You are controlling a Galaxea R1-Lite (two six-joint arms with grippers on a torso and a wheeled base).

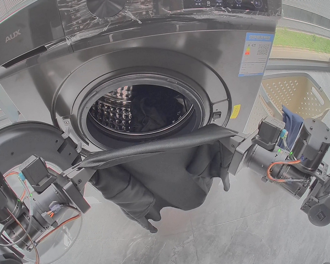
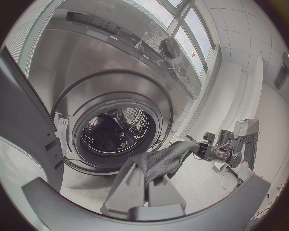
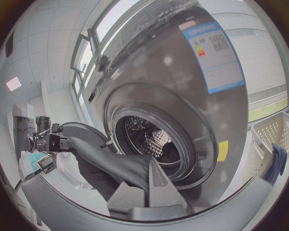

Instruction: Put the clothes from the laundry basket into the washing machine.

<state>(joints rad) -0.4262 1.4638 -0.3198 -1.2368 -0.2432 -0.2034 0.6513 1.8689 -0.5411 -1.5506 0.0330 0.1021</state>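
My left hand (image 1: 81,166) and right hand (image 1: 230,141) each clamp an end of the black garment (image 1: 158,171), stretched level before the washing machine drum (image 1: 110,111) for feeding in.

Bright window daylight, fisheye-warped edges

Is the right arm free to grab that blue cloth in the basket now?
Probably not: the right end effector is shut on the black garment, though the basket stands close by.
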